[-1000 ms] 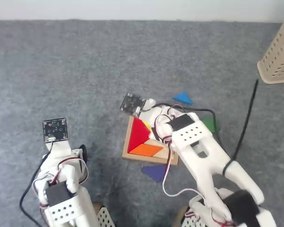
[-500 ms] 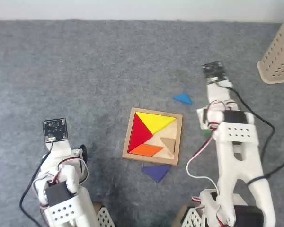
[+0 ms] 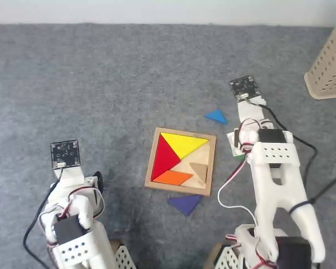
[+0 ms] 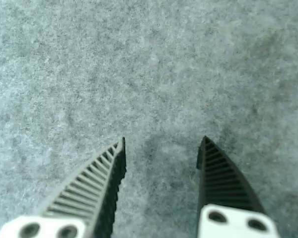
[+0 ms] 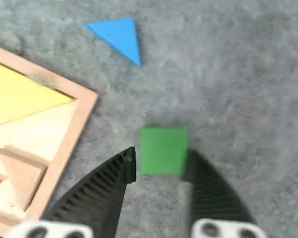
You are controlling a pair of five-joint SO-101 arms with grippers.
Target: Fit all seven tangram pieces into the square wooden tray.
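Note:
The square wooden tray [image 3: 152, 166] holds a yellow triangle [image 3: 182, 144], a red triangle [image 3: 163, 158], an orange parallelogram [image 3: 172, 177] and a small wood-coloured triangle [image 3: 199, 170]. To its right, my right gripper [image 5: 160, 156] is open and straddles the green square [image 5: 163, 148] on the carpet, one finger close on each side. In the high view the arm hides most of that green square [image 3: 239, 157]. A blue triangle [image 3: 215, 116] lies beyond the tray and a purple triangle [image 3: 185, 203] lies in front of it. My left gripper [image 4: 163, 144] is open over bare carpet.
A cream slatted basket [image 3: 330, 61] stands at the far right edge. The left arm [image 3: 73, 213] sits at the near left, well apart from the tray. Grey carpet stretches open across the far half and the left side.
The right arm has swung off the tray to its right side, uncovering the pieces, then settled over the green square. The left arm has not moved.

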